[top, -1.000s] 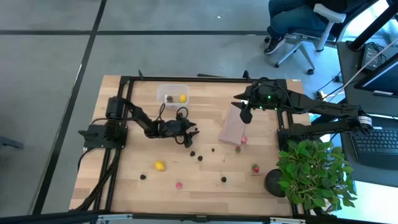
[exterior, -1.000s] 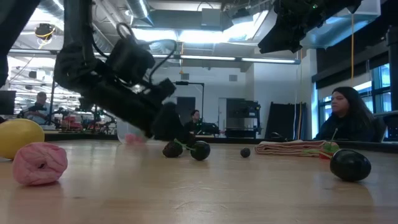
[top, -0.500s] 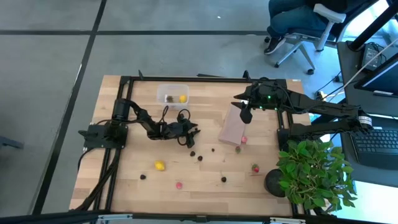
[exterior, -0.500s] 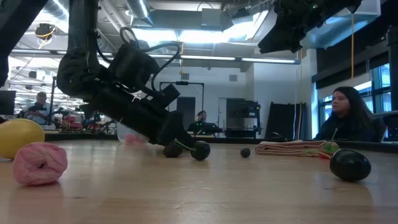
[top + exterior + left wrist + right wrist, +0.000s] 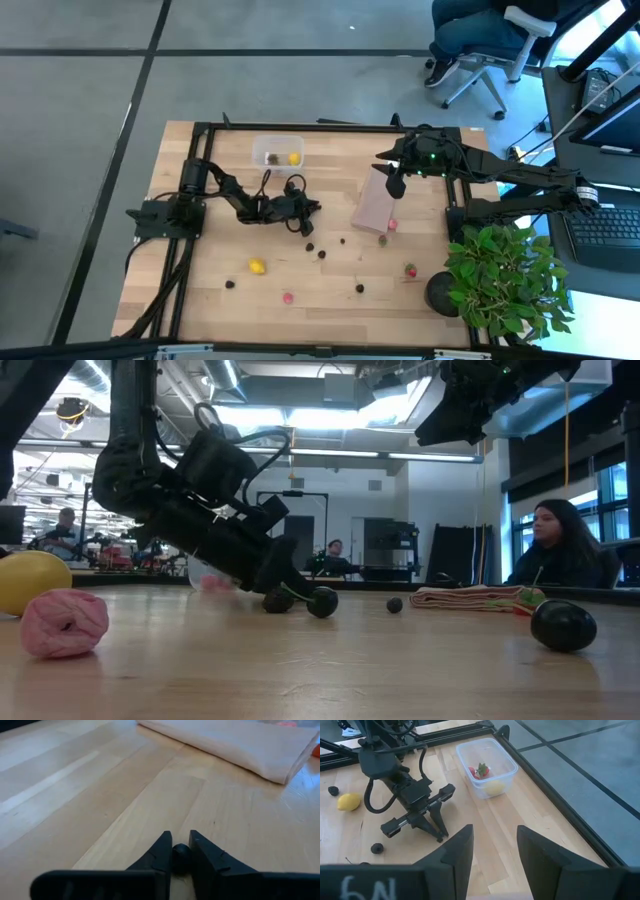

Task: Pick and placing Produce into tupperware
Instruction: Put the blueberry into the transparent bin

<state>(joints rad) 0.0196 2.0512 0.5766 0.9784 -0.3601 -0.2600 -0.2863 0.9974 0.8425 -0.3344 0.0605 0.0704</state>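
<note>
My left gripper (image 5: 303,226) slants down to the table's middle and is shut on a small dark berry (image 5: 180,860). Right of it, two more dark berries (image 5: 309,246) (image 5: 322,254) lie loose on the wood. The clear tupperware (image 5: 278,152) stands at the far left-centre with a strawberry (image 5: 479,771) and a yellow piece (image 5: 492,787) inside. A lemon (image 5: 257,266), a pink piece (image 5: 288,297) and other berries rest near the front. My right gripper (image 5: 395,186) hangs open above the folded pink cloth, with nothing between its fingers. My left gripper pinches the dark berry's two sides (image 5: 173,859) between its two fingertips (image 5: 162,851). The fingers slant down from the table's left side. The berry (image 5: 277,601) sits low at the table top between them.
A potted plant (image 5: 500,280) stands at the near right corner. A strawberry (image 5: 410,270) and a dark berry (image 5: 360,288) lie near the right front, another red piece (image 5: 393,225) beside the cloth. A black frame rail (image 5: 300,126) runs along the far edge.
My left gripper has tipped down toward the table, then shut its fingers on the dark berry. The berry stays on the table.
</note>
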